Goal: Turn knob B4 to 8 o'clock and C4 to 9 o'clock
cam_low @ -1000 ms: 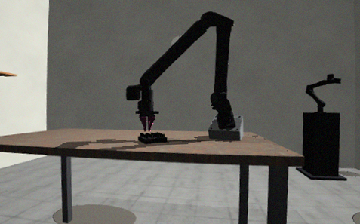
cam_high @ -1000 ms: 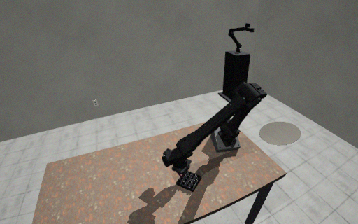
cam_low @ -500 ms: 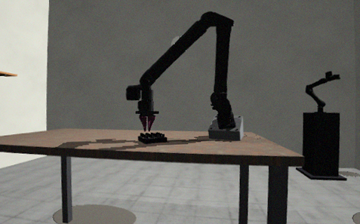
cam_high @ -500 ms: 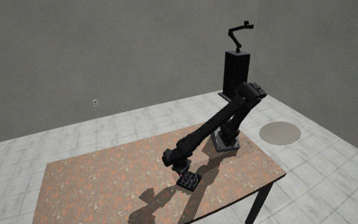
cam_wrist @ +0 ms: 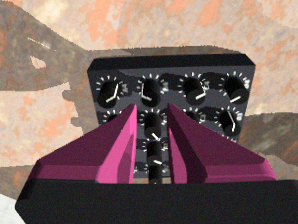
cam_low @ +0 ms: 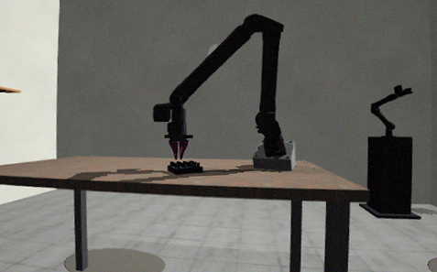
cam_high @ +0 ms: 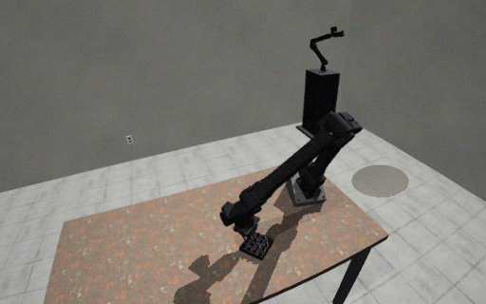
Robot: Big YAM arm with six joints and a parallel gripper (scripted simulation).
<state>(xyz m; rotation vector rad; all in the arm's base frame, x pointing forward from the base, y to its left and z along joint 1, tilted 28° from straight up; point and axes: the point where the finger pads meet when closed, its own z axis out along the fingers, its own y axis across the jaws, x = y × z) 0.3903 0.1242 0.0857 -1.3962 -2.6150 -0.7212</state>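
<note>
I am hovering the gripper [cam_wrist: 153, 137], fingers narrowly apart and holding nothing, over the knob box [cam_wrist: 174, 70] near the bench's front edge; lowering onto a knob comes next.

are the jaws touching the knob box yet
No: in the exterior view the gripper hangs above the knob box, with a sliver of bench top showing between the jaws' tips and the knobs.
</note>
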